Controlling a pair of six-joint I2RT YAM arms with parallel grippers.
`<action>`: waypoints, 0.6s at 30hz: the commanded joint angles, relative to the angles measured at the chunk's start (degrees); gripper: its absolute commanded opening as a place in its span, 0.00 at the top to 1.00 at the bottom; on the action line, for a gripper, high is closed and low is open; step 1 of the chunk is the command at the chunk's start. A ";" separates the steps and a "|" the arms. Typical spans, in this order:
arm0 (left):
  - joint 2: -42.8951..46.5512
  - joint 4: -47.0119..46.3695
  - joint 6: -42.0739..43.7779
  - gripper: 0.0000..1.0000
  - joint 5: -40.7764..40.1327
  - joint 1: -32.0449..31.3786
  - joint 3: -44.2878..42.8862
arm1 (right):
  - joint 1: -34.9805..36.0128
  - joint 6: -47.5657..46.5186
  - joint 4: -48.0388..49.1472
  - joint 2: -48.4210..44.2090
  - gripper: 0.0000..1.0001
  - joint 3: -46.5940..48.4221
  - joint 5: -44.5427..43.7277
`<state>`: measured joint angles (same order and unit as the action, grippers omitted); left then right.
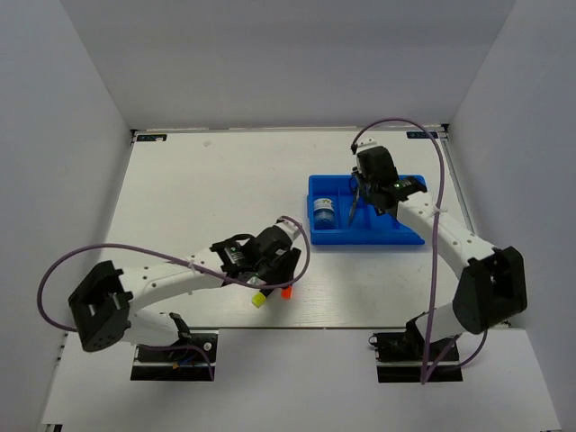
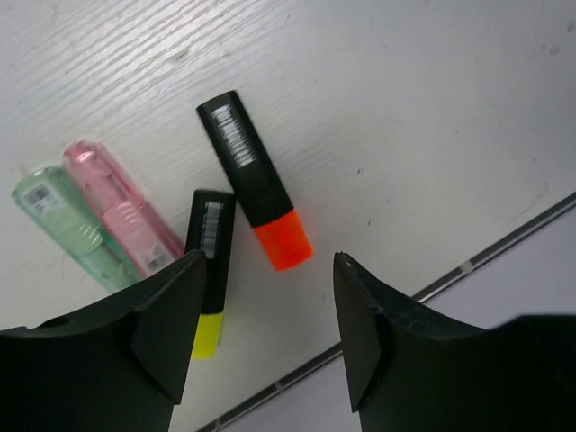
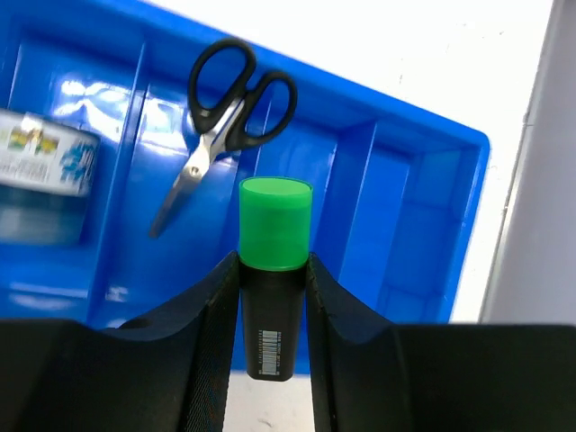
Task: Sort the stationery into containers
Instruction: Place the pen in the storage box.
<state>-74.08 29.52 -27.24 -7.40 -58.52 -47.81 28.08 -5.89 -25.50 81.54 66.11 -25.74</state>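
The right gripper (image 3: pixel 273 270) clamps the green-capped black highlighter (image 3: pixel 274 234) above the glossy blue tray (image 3: pixel 423 225) holding steel-bladed scissors (image 3: pixel 225 117); the left gripper (image 2: pixel 267 261) gapes over the stubby orange highlighter (image 2: pixel 256 193) on the grained white tabletop (image 2: pixel 405 108).

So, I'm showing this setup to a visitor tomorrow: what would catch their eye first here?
The bright-blue tray on the right of the table stands out, with the scissors and the roll in separate compartments and the right gripper holding a green highlighter over it. Near the front edge, the open left gripper hovers over four loose highlighters: orange, yellow, pink and pale green.
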 commanded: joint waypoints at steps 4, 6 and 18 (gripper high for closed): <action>-7.38 -7.45 -0.09 0.28 -3.06 -2.21 -4.57 | -3.90 3.08 1.59 7.31 1.00 5.25 4.74; -9.48 -8.16 -0.62 0.28 -3.68 -2.21 -4.92 | -5.48 3.77 0.37 10.21 1.00 7.36 4.64; -18.72 -7.99 -0.35 0.28 -4.90 -2.30 -10.46 | -10.93 4.75 -2.19 14.44 0.33 8.77 8.77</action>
<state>-92.47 21.82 -27.73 -10.57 -60.55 -55.61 17.87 -1.89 -27.14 95.85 72.25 -19.00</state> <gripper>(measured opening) 0.724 0.656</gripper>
